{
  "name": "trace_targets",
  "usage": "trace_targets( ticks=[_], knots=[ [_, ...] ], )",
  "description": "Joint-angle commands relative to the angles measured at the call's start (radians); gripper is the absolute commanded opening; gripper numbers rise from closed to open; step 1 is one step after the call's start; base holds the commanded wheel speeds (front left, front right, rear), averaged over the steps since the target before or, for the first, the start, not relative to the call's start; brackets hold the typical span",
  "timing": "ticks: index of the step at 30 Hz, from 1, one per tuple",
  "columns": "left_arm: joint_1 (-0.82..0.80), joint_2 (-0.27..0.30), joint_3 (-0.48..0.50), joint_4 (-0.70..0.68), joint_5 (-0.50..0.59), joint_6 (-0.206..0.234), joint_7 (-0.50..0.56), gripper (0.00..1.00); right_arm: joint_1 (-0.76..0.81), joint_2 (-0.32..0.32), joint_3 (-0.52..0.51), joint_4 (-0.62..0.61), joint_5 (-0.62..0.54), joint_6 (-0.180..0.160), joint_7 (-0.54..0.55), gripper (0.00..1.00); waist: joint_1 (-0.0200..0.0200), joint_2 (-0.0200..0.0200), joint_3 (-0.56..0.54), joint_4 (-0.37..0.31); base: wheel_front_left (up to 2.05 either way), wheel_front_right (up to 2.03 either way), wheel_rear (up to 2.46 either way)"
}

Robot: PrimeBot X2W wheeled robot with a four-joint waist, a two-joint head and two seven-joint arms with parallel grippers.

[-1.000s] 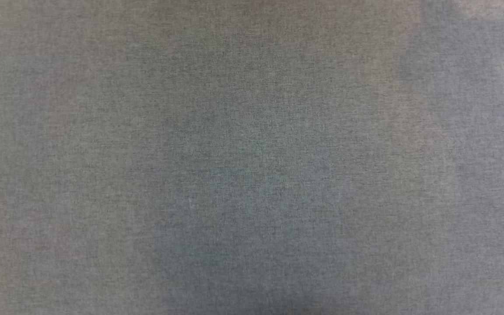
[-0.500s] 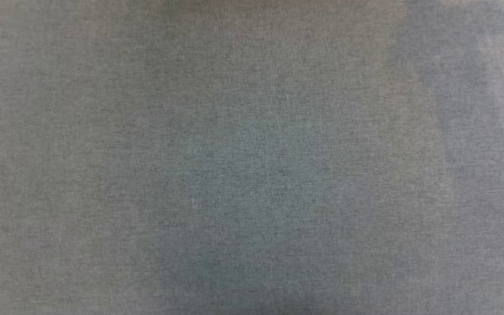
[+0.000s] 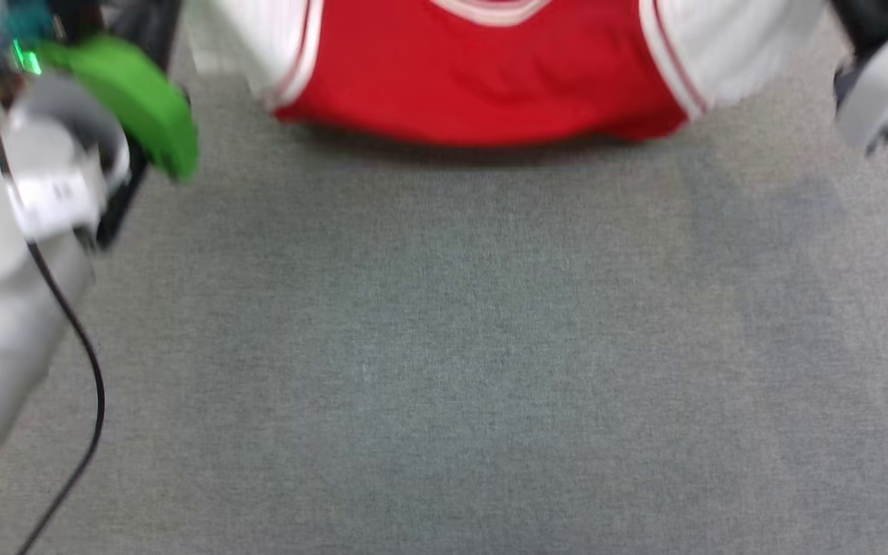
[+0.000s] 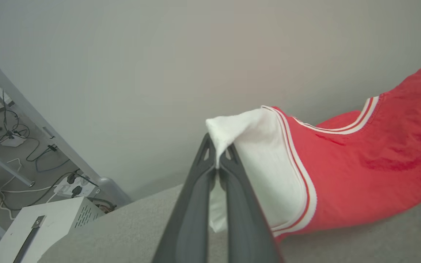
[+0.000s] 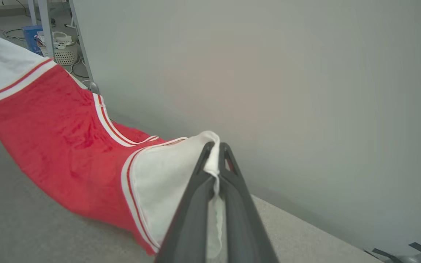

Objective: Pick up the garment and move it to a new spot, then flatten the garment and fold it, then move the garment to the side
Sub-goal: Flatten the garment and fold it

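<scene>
Between left pincer (image 4: 217, 148) and right pincer (image 5: 216, 147), each pinching a white sleeve (image 4: 265, 164), stretches the red garment (image 3: 490, 69).

Grey cloth surface (image 3: 444, 347); pale wall (image 4: 141, 54) behind. White box (image 4: 49, 219), power strip (image 4: 73, 185) w/ cables, poss. basket (image 5: 64, 54) on floor.

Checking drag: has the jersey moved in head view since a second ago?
Yes. The jersey has come in at the top edge, toward the robot; the darker patch on the grey surface moved down and left, so likely some camera shift too.
</scene>
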Motion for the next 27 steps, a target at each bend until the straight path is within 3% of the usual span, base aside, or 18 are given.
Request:
trace_targets(
  ticks=[1, 17, 27],
  knots=[
    [0.071, 0.017, 0.007, -0.027, -0.028, 0.022, -0.012, 0.0, 0.057, -0.011, 0.014, -0.015, 0.014, -0.001, -0.013, 0.0, 0.0, 0.0, -0.08, 0.02, 0.0, 0.0, 0.0],
    [0.774, 0.151, 0.033, -0.406, -0.185, 0.261, -0.039, 0.0, 0.603, -0.146, 0.051, -0.142, 0.062, -0.001, -0.048, 0.0, 0.0, 0.0, -0.221, 0.023, 0.0, 0.0, 0.0],
    [0.992, 0.141, 0.09, -0.421, -0.194, 0.3, -0.041, 0.0, 0.894, -0.174, -0.068, -0.146, 0.09, -0.001, -0.057, 0.0, 0.0, 0.0, -0.259, 0.028, 0.0, 0.0, 0.0]
  ],
)
